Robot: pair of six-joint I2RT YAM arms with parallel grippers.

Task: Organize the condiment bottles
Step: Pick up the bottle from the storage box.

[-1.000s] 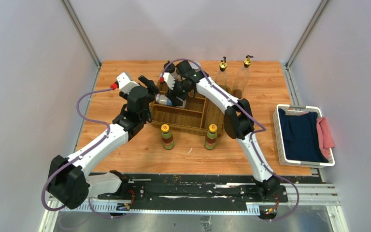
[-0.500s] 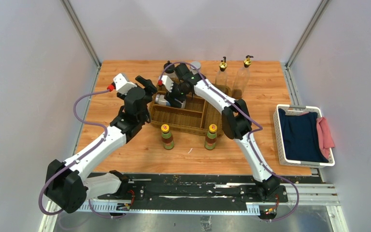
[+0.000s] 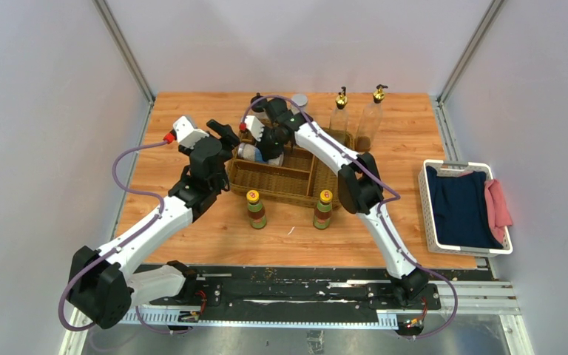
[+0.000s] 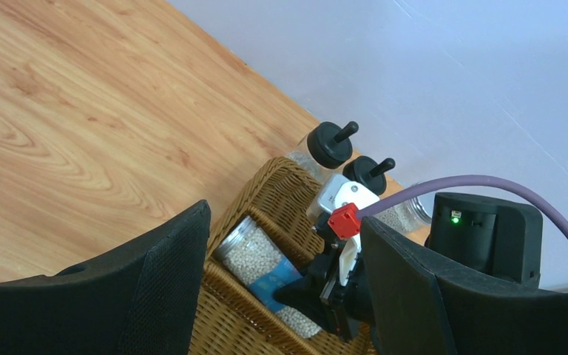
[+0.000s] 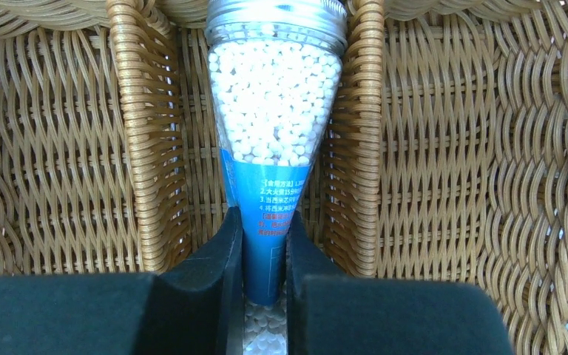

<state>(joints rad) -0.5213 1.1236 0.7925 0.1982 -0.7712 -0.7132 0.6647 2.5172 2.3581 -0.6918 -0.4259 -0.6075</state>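
Presently my right tool is closed on a grey-lidded jar of white beads, its pads pressed against either side of the blue label. The jar lies on its side in a narrow compartment at the left end of the wicker basket, lid pointing away from the tool. My left tool hangs just outside the basket's left end, jaws standing apart with nothing between them, touching neither basket nor jar.

Two yellow-capped bottles stand upright on the counter just in front of the basket's near side, apart from each other. Two gold-topped bottles stand upright just behind the basket's far right corner. Two black-capped bottles are at the basket's far left corner; whether they stand inside or just beyond the rim, I cannot tell. A second jar stands beyond the far side.
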